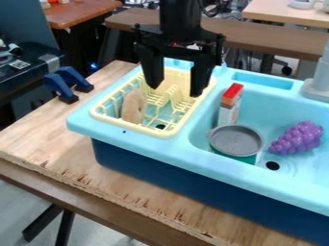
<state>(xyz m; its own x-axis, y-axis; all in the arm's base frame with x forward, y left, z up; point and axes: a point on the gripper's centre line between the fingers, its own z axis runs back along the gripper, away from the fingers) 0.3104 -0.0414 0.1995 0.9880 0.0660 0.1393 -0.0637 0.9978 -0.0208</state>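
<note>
Claw [175, 91] parted, I am hanging over a pale-yellow plastic dish rack [132, 126]; inside, toward eight o'clock, a tan oval toy [133, 106] is resting. Descending off-centre, I could be snagging the rack's prongs.

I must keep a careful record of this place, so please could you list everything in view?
Sink unit: one, light blue, on board
Dish rack: one, yellow, in sink unit
Oval piece: one, brown, inside rack
Box: one, red-topped, basin
Can: one, grey-topped, basin
Grapes: one bunch, purple, basin
Faucet: one, grey, right edge
Clamps: two, blue, board's edge
Board: one, wood-coloured, below
Tables: several, brown or pale, background
Hand: one, black, open above rack
</note>
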